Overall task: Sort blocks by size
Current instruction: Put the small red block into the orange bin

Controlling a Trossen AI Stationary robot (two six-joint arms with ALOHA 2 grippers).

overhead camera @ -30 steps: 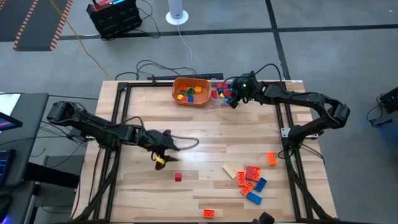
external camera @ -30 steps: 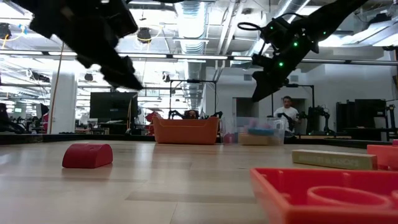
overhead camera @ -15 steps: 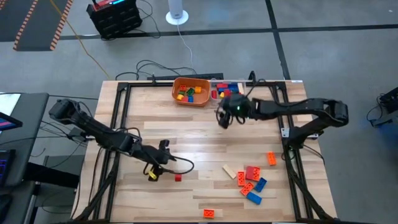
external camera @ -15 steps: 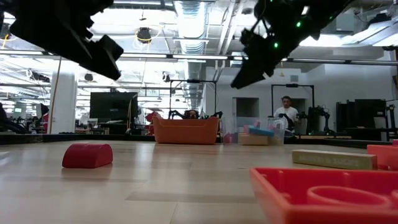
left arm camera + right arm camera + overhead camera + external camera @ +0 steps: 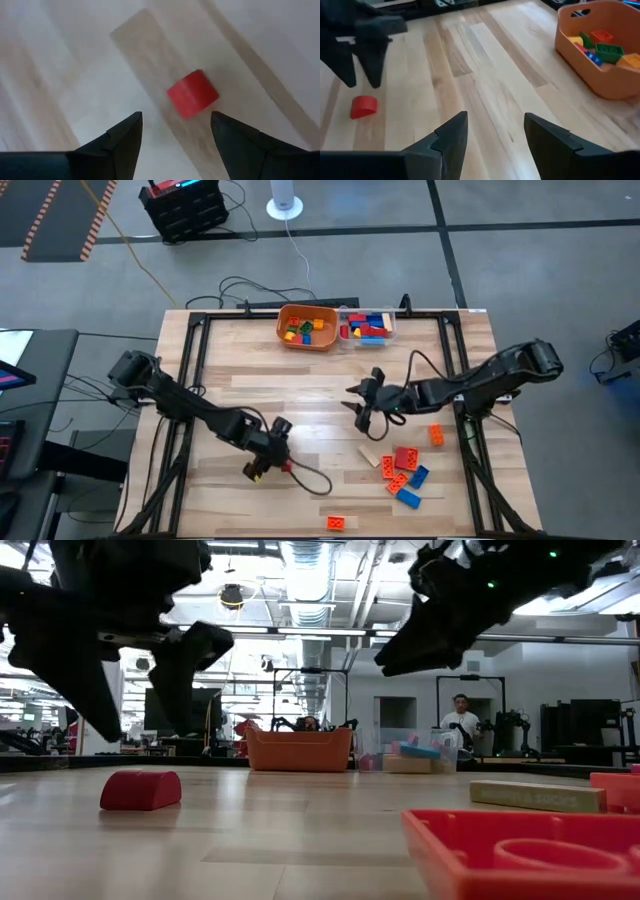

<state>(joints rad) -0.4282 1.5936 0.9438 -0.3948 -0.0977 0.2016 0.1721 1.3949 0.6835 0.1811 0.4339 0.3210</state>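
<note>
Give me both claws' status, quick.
Left claw: open, empty, hovering by the small red block.
Right claw: open, empty, over the table's middle.

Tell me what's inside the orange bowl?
The orange bowl holds small blocks in green, yellow, red, orange and blue. Any blocks beneath those, or behind the near wall, are hidden.

Left gripper (image 5: 262, 467) and right gripper (image 5: 361, 411) hover, jaws apart.
</note>
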